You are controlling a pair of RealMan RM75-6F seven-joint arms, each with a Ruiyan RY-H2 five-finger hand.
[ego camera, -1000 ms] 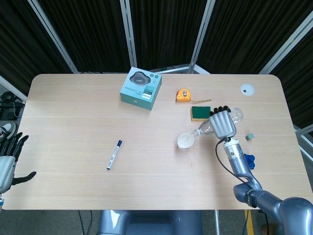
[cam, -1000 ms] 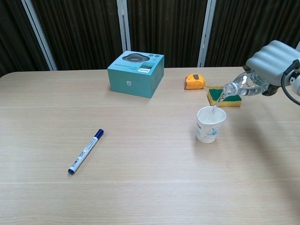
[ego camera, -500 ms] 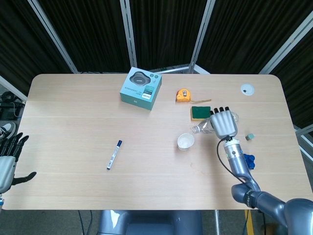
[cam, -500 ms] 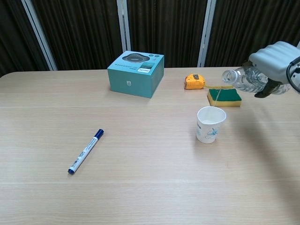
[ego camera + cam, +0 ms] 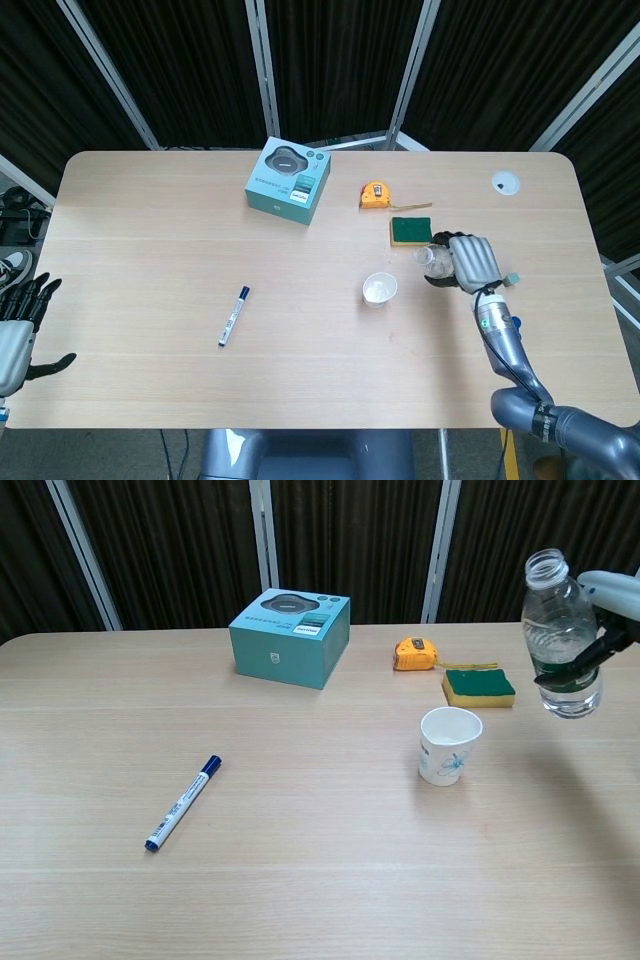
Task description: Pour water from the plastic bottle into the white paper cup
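My right hand (image 5: 470, 263) (image 5: 612, 615) grips a clear plastic bottle (image 5: 560, 635) (image 5: 435, 258), which stands nearly upright in the air with its mouth open at the top and water in the lower part. It hangs to the right of the white paper cup (image 5: 449, 744) (image 5: 379, 289) and apart from it. The cup stands upright on the table. My left hand (image 5: 18, 325) hovers off the table's left front edge, fingers spread, holding nothing.
A green sponge (image 5: 408, 230) and an orange tape measure (image 5: 374, 194) lie behind the cup. A teal box (image 5: 289, 180) sits further back, a blue marker (image 5: 233, 315) at front left. A white cable grommet is set into the table at back right. Small blue items (image 5: 511, 325) lie near my right forearm.
The bottle was tipped over the cup with water streaming in; my right hand has swung it back upright and moved it away to the right. The left hand stayed put.
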